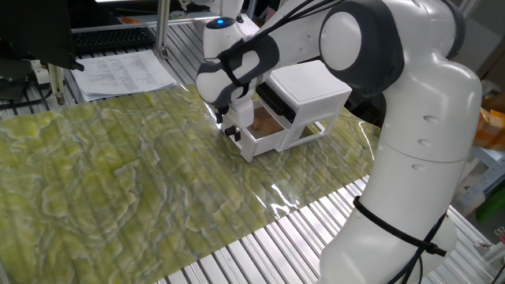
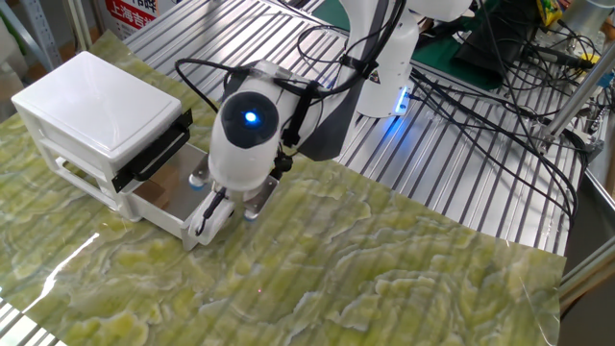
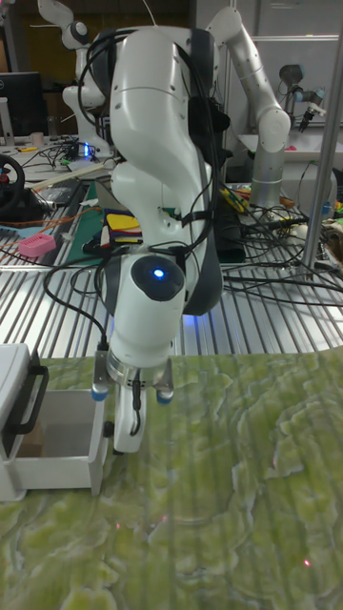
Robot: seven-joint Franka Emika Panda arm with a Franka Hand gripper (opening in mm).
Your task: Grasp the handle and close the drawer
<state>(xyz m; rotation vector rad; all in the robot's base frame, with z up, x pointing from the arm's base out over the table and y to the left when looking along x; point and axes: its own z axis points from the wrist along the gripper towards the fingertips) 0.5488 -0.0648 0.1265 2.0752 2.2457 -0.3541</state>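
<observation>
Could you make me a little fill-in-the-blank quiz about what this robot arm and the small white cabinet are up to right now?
1. The lower drawer of the cabinet stands ____.
2. The gripper is at the drawer's ____ panel.
3. The mat under the cabinet is mostly ____ in colour.
4. A ____ light glows on the arm's wrist.

Missing words: open; front; green; blue

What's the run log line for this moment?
phase: at handle | pincer: at drawer front, jaw state unclear | drawer: open, brown item inside | handle: hidden by pincer
</observation>
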